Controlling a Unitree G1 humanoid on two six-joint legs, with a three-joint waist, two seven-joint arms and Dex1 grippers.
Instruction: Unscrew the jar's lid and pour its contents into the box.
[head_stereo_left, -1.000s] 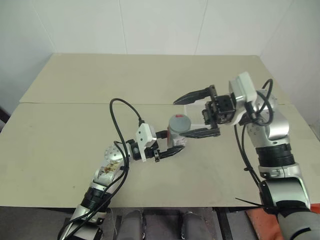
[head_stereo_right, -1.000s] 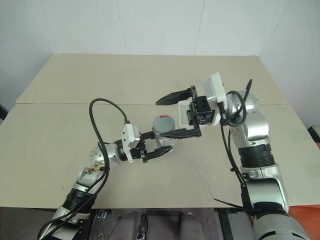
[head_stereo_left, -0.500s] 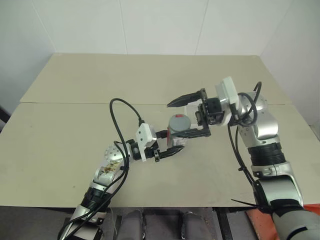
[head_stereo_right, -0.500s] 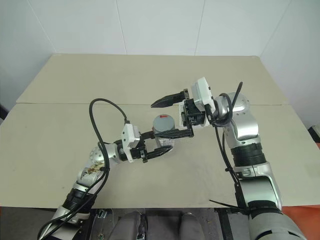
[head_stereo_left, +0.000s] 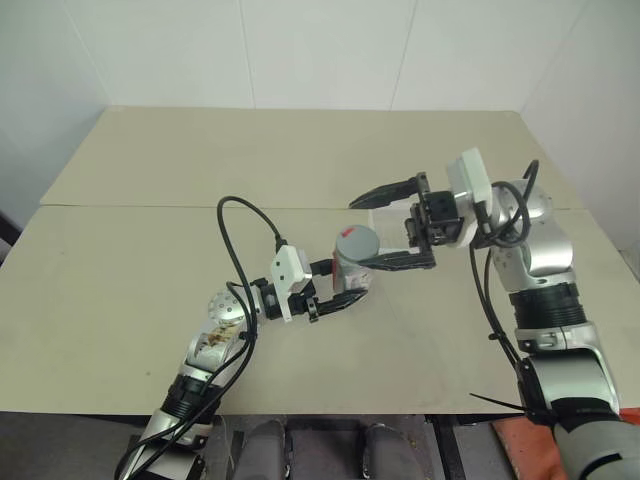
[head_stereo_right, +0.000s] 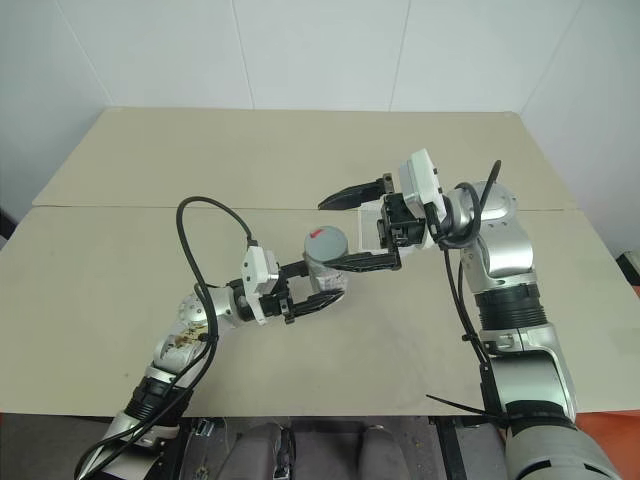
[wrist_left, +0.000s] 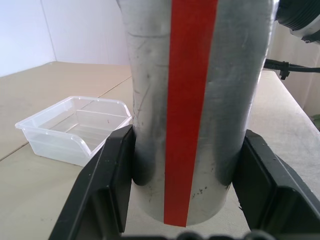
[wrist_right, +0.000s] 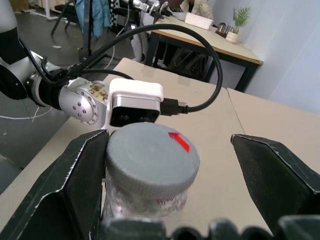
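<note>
My left gripper (head_stereo_left: 343, 287) is shut on the silvery jar (head_stereo_left: 350, 277), held upright just above the table. A red stripe runs down the jar (wrist_left: 195, 100), and black fingers (wrist_left: 107, 185) press on both its sides. The grey lid (head_stereo_left: 356, 243) with a red arrow sits on the jar's mouth. My right gripper (head_stereo_left: 360, 232) comes in from the right, open, with one finger on each side of the lid (wrist_right: 152, 155). One finger (wrist_right: 82, 175) lies against the lid and the other stands well apart. The clear plastic box (wrist_left: 75, 127) rests on the table just behind the jar. The contents are hidden inside.
The beige table (head_stereo_left: 150, 200) has a seam running across it behind the arms. A black cable (head_stereo_left: 232, 240) loops up from my left wrist. The box (head_stereo_left: 385, 218) sits partly behind my right gripper's fingers.
My right arm swung a little to the left half a second ago and has come back right, its fingers still open around the lid. The left gripper has kept still, but the jar has shifted slightly and the red arrow on its lid has turned to the left.
</note>
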